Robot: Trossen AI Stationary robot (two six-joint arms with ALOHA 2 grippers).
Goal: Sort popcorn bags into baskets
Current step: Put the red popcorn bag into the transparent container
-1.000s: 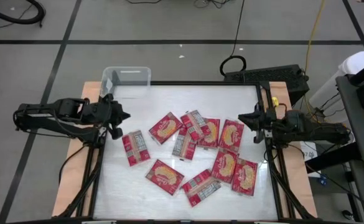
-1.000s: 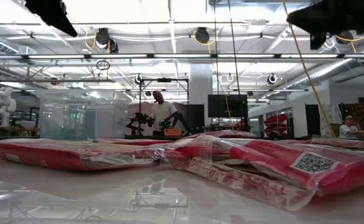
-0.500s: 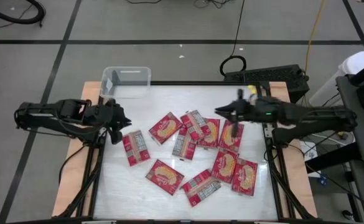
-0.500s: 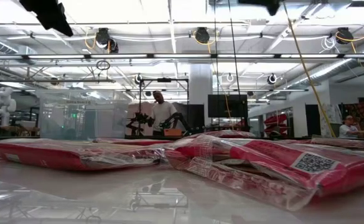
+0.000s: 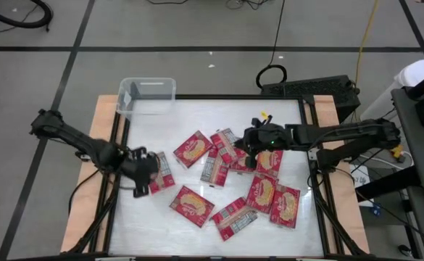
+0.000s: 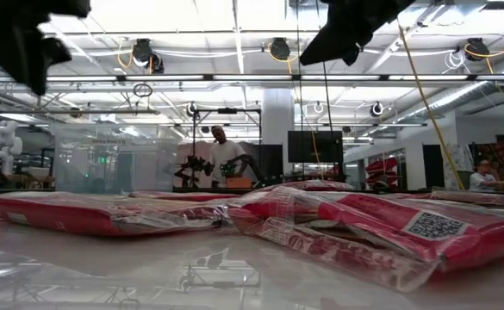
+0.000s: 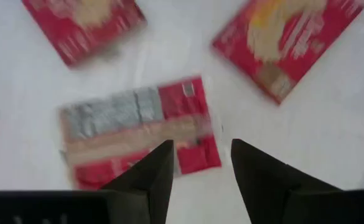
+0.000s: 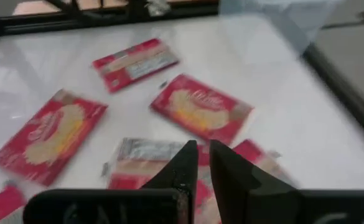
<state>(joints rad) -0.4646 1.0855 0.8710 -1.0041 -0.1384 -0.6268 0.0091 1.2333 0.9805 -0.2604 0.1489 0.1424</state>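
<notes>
Red popcorn bags [image 5: 230, 177] lie scattered flat across the white table [image 5: 197, 116], ten or so, some popcorn-face up, some print-side up, several overlapping in the middle. Clear plastic basket [image 5: 148, 95] sits at the table's far left corner, nothing visible in it.

Left gripper [image 5: 143, 176] is over the leftmost bag [image 5: 162, 171], a print-side-up one lying apart from the cluster. Its wrist view shows the fingers [image 7: 149, 174] parted a moderate gap with the bag's edge just beyond them, nothing between them, not gripping.

Right gripper [image 5: 248, 142] reaches in over the central cluster, above the overlapping bags near the middle. Its fingers [image 8: 183, 167] are nearly together, only a thin slit between them, holding nothing.

Low view: bags [image 6: 105, 213] flat on the table, a person [image 6: 224, 155] in the room behind.
</notes>
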